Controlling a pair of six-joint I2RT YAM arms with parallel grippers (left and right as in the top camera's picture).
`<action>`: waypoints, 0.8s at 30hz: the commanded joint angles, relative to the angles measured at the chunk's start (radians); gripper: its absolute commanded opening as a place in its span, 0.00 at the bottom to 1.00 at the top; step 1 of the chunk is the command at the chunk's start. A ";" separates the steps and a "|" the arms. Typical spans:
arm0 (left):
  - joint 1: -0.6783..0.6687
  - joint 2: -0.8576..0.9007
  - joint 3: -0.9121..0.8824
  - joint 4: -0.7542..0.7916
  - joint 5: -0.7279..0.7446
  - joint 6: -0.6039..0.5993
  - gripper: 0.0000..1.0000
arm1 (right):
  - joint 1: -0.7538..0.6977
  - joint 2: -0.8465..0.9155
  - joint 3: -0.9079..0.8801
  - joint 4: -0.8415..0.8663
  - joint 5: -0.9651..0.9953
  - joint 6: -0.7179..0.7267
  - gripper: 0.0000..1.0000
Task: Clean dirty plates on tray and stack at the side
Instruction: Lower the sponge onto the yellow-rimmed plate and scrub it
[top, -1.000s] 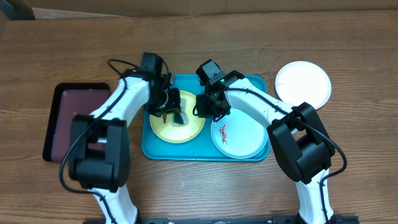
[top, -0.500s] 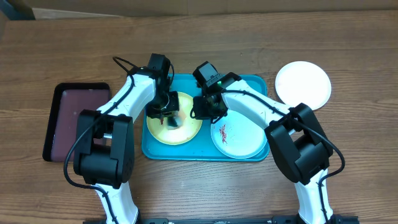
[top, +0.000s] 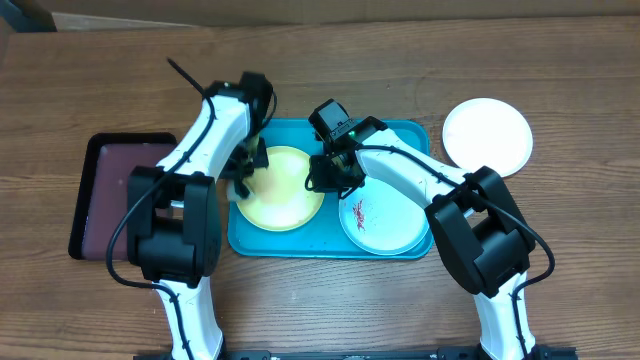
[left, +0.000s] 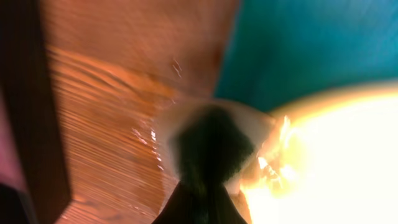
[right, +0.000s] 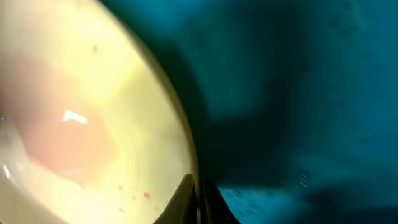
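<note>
The turquoise tray (top: 300, 245) holds a lime-green plate (top: 285, 190) on its left and a pale aqua plate (top: 390, 222) with red smears on its right. A white plate (top: 487, 135) lies on the table at the right. My left gripper (top: 243, 172) is shut on a dark sponge (left: 211, 149) at the green plate's left edge, over the tray's left rim. My right gripper (top: 322, 180) is shut on the green plate's right rim (right: 186, 155). Small red specks show on the plate (right: 81, 124) there.
A dark maroon tray (top: 120, 190) lies on the wooden table left of the turquoise tray; its edge shows in the left wrist view (left: 25, 93). Both arms reach over the tray's far half.
My left gripper has swept the sponge from the middle of the green plate to its left edge. My right gripper has stayed on the plate's rim.
</note>
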 joint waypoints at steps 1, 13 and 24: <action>0.029 -0.023 0.106 0.001 0.052 -0.023 0.04 | -0.013 0.003 -0.001 -0.010 0.062 -0.002 0.04; -0.035 -0.030 -0.071 0.183 0.564 0.178 0.04 | -0.013 0.003 -0.001 -0.005 0.062 -0.002 0.04; -0.046 -0.030 -0.232 0.242 0.280 0.080 0.04 | -0.013 0.003 -0.001 -0.006 0.062 -0.002 0.04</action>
